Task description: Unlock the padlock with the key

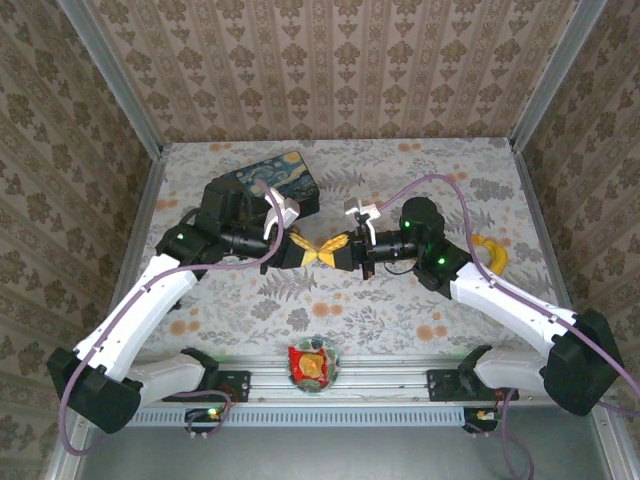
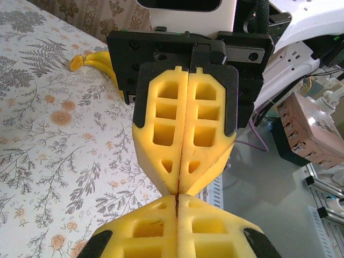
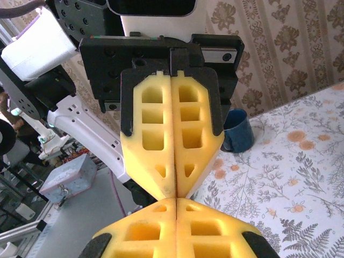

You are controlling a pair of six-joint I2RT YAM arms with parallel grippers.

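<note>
Plainly, the only picture-mark I can name is the Starry Night painting on the lid of the tin, which sits in the upper left of centre in the top view; any lettering on it is too small for me to read. In mid-frame the two arms meet nose to nose over the flowered table. The left gripper has its yellow fingers pressed flat together with just a hairline seam between them. The right gripper is closed the same way. In both wrist views the two sets of tips touch point to point. I cannot tell where the padlock lies: if it is nipped at that meeting point, the yellow foam hides it, and I cannot tell whether either gripper grasps anything. A yellow banana lies to the right of the right arm, well apart from the tips. A dark blue cup stands by the wall in the right wrist view. A small bowl with something red and yellow in it sits at bottom centre, between the arm bases.
</note>
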